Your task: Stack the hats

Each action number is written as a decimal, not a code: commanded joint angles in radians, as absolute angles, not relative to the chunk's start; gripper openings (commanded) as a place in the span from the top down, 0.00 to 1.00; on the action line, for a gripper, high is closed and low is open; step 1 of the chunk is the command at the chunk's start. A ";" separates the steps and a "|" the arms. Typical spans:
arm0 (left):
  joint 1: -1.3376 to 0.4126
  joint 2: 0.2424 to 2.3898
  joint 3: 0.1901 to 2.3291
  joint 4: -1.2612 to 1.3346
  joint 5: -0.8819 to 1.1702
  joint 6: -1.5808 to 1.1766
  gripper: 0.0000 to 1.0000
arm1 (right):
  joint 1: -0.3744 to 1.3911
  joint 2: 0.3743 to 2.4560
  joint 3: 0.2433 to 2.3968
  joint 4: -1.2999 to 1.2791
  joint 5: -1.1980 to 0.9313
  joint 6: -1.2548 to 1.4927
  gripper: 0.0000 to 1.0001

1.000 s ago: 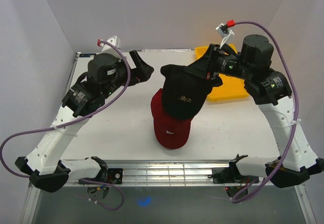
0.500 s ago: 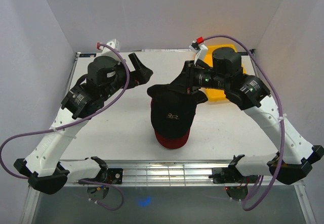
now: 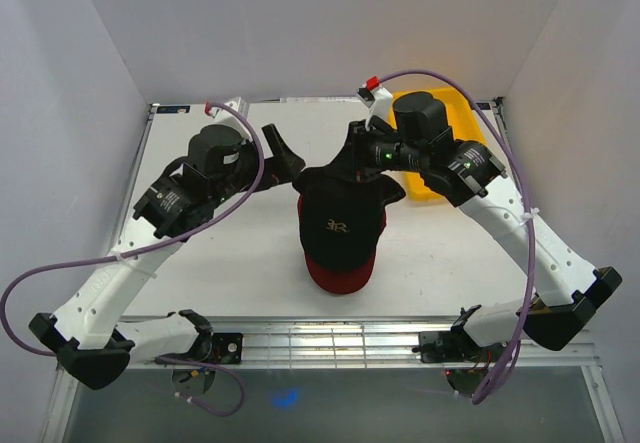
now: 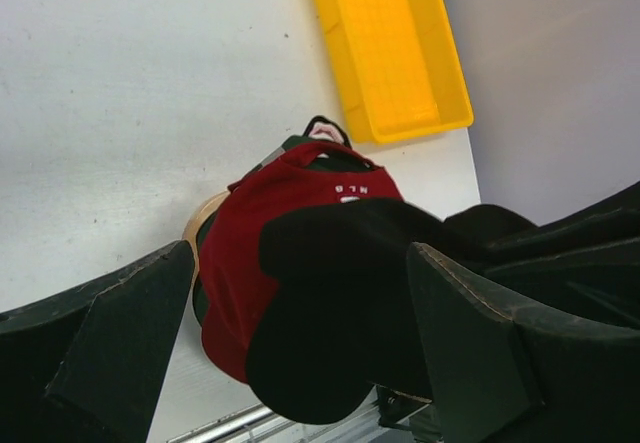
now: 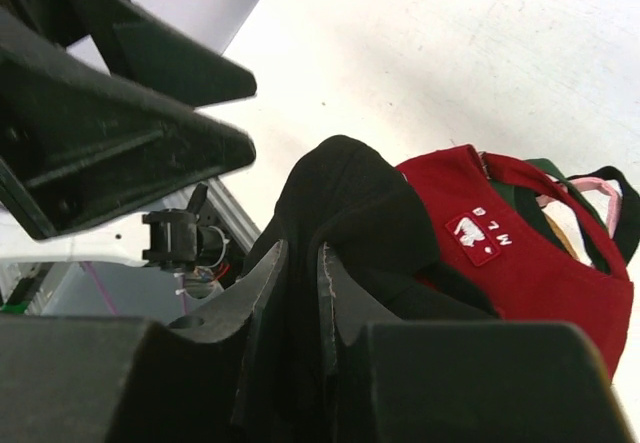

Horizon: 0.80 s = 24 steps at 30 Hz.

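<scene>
though not yet letting go, holds the black hat (image 3: 340, 221) by its rear in clenched right jaws, draped over the red hat (image 3: 338, 275) at mid-surface. shows slivers of green hat (image 5: 528, 185) and pink hat (image 5: 588, 184) beneath the red, already stacked. has the left jaws spread wide just behind the pile, grasping nothing. looks nearly done: only releasing, perhaps seating the black crown squarely, left.

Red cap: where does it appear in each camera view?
Top external: the red cap is at low centre, under the black cap.
Left wrist: the red cap is at centre, partly behind the black cap.
Right wrist: the red cap is at the right.
Shared landmark: the black cap on top of it.
</scene>
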State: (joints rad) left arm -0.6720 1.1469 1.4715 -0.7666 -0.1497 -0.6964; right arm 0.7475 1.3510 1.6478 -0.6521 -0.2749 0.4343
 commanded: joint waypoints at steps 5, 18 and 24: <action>-0.675 1.039 1.325 -0.750 -0.103 -0.741 0.02 | 0.753 1.362 1.638 -0.565 -0.199 0.385 0.91; -0.675 0.950 1.135 -0.730 0.035 -0.798 0.09 | 0.753 1.338 1.543 -0.519 -0.201 0.367 0.82; -0.673 0.931 1.092 -0.724 0.104 -0.795 0.15 | 0.753 1.331 1.531 -0.508 -0.215 0.344 0.76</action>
State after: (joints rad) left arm -0.6720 0.9592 1.1034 -0.7479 0.0395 -0.7914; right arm 0.7479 1.3621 1.5394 -0.5629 -0.2138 0.3801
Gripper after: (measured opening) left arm 0.867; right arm 0.233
